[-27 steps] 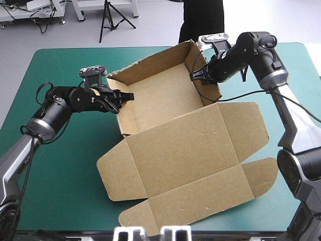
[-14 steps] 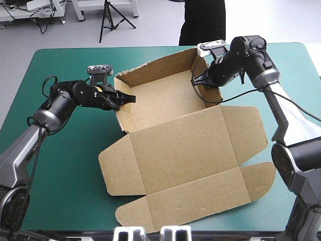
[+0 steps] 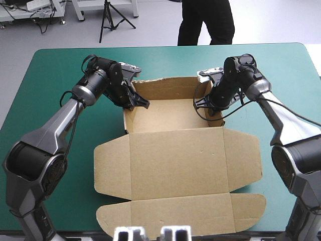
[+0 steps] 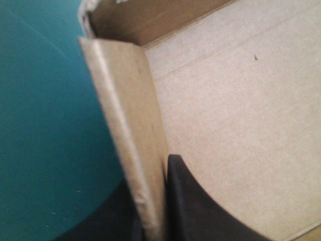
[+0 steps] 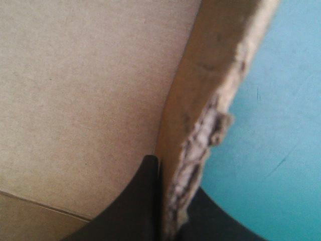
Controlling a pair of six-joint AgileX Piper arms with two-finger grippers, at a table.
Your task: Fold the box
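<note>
Item count: one table (image 3: pixel 50 70) with teal-green cover; one box (image 3: pixel 175 155), brown. Grippers: two, the left gripper (image 3: pixel 137 102) and the right gripper (image 3: pixel 204 106). Black fingers (image 4: pixel 200 211): four (two per gripper, one inside and one outside a raised wall). Side walls held: two.
</note>
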